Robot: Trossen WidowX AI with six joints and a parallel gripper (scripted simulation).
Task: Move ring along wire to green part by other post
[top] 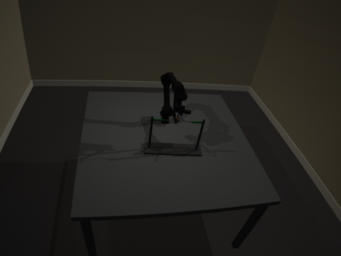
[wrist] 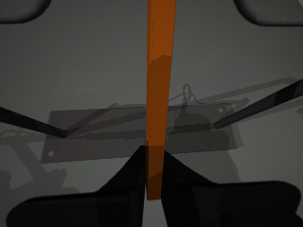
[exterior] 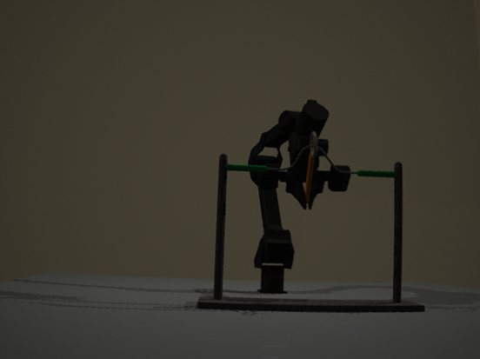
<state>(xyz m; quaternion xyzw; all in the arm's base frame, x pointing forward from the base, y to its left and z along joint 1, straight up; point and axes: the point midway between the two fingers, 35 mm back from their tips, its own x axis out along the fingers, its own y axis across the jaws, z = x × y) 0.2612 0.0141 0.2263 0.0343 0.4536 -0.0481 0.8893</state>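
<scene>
My gripper point(top: 176, 122) point(exterior: 308, 205) point(wrist: 149, 149) is shut on the orange handle point(top: 177, 119) point(exterior: 309, 177) point(wrist: 161, 71), pointing down between the two posts. In the exterior view the handle is nearly upright, with the grey ring point(exterior: 314, 133) above it, seen almost edge-on. The ring is around the top of the hump in the thin grey wire point(exterior: 329, 160), between the left green part point(top: 159, 119) point(exterior: 247, 167) and the right green part point(top: 197, 121) point(exterior: 376, 173). Whether ring and wire touch, I cannot tell. The ring is out of the wrist view.
The left post point(top: 150, 132) point(exterior: 219, 229) and right post point(top: 200, 135) point(exterior: 397, 233) rise from a flat base point(top: 172, 151) on the table point(top: 170, 187). The arm stands behind the wire. Shadows of the arm and frame cross the table.
</scene>
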